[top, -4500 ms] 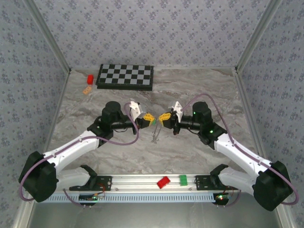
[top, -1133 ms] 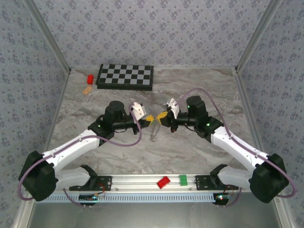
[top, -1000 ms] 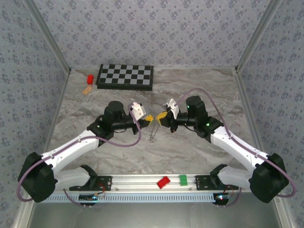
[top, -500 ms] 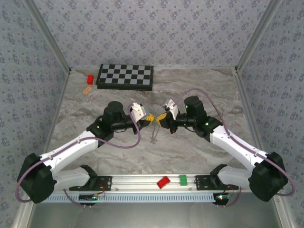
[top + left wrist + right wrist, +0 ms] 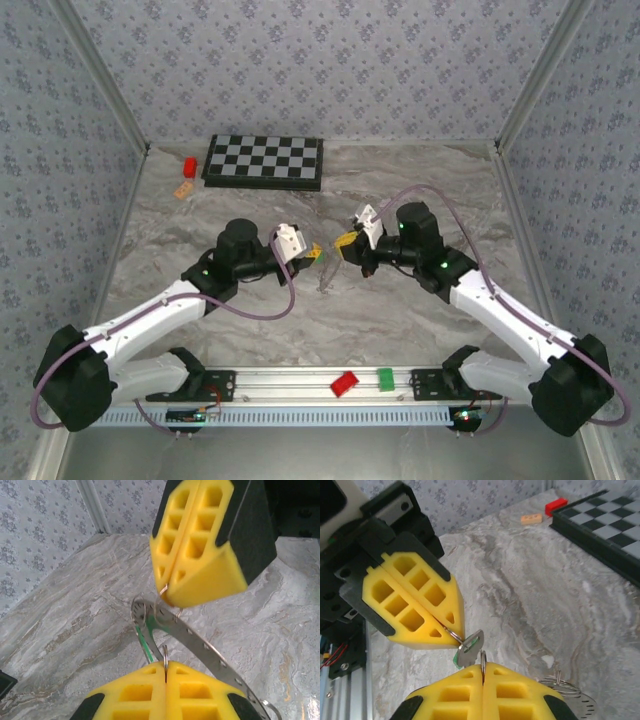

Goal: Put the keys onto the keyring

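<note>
Above the middle of the table, I am holding my left gripper and my right gripper nose to nose, with the tips almost meeting. Both are clenched. Each is pinching a thin strand of grey wire between its yellow pads, and I am taking both strands for parts of the keyring, whose flat perforated band is trailing down and away beneath the grippers.

One of the keys is hanging in the gap between the two sets of tips. In the right wrist view its silvery metal, with a hole in it, is facing the camera, and a sliver of green is showing just below. A small wire loop at the left gripper's tips is seeming to pass through that hole. I cannot tell whether the key is sitting fully on the coil or only riding on its open end.

I am judging the work as partway through. The ring is lifted off the table and braced from both sides, and this first key is being threaded or has just gone on. What is remaining, as I am reading it, is working this key fully round the wire and then fetching the second key, which I cannot place with any certainty.

The chessboard at the far left is lying well apart from the work, as are the red block and green block on the near rail.
</note>
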Tool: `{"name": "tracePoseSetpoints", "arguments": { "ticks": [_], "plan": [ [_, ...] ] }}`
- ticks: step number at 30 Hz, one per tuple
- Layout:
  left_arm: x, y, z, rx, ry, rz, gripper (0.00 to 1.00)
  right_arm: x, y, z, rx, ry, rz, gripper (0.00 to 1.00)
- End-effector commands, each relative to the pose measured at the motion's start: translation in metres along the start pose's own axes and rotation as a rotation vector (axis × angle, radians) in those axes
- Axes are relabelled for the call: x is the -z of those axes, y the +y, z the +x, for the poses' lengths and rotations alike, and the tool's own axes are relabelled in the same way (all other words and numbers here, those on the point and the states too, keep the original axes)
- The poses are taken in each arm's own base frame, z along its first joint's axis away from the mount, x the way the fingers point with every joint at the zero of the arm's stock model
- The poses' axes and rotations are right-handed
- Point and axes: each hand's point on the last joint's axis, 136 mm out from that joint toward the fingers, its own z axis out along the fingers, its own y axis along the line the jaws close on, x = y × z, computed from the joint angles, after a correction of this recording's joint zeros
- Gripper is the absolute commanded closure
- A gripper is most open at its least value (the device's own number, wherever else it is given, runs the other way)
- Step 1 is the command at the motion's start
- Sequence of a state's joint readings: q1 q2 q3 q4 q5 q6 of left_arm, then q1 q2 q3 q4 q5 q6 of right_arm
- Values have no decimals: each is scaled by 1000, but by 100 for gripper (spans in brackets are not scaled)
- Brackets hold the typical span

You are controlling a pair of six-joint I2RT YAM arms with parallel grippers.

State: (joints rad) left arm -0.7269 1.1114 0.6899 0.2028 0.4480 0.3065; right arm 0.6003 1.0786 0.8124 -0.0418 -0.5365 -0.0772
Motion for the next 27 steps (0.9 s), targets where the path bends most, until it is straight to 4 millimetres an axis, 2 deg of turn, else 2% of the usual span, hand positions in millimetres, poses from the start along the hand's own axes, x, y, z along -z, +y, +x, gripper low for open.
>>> {"name": "tracePoseSetpoints", "arguments": {
  "ticks": [1, 4, 14, 27],
  "plan": [
    [5, -2, -16, -66, -61, 10, 100, 7, -6, -14, 75, -50, 63, 100],
    [9, -3, -17, -78, -64, 23, 100, 9, -6, -16, 99, -48, 82, 100],
    [16, -10, -12, -67, -67, 81, 100, 6, 15, -12, 259, 36, 69, 100],
    [15, -17, -9, -52, -57, 123, 100, -1, 22, -15, 296, 37, 51, 100]
  ]
}}
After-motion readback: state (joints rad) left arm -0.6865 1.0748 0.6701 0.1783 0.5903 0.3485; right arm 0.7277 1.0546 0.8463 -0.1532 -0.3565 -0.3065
